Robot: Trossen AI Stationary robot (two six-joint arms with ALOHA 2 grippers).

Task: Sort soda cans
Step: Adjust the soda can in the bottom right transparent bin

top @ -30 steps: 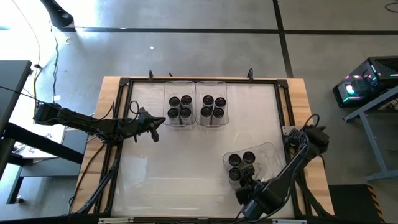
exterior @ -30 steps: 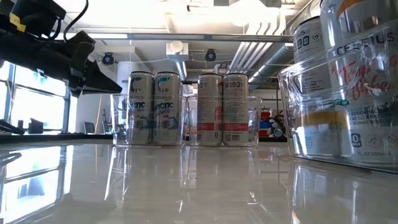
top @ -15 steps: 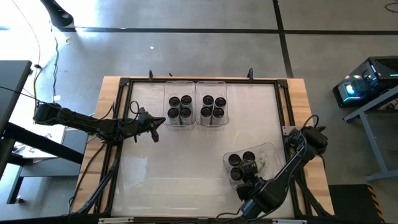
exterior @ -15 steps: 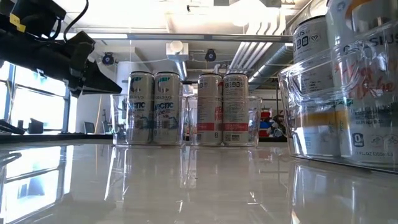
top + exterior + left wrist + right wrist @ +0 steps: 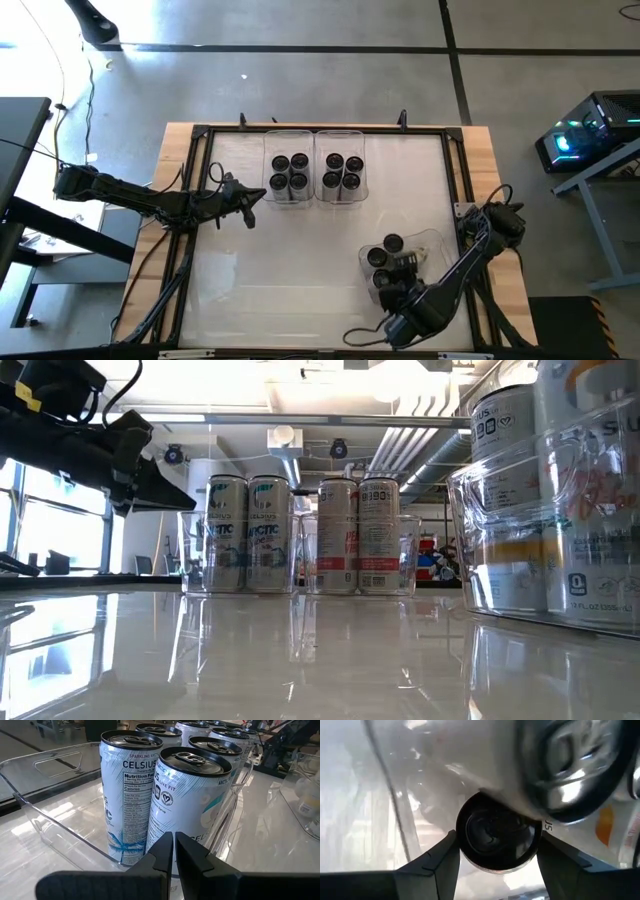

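Industrial lab: exposed ceiling ducts [image 5: 400, 445], concrete floor [image 5: 300, 80].

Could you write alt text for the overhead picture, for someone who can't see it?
Seen from above, the right arm's tool reaches into a clear bin of soda cans near the table's front right. The left arm's tool waits, shut, beside two clear bins at the back, each holding four cans.
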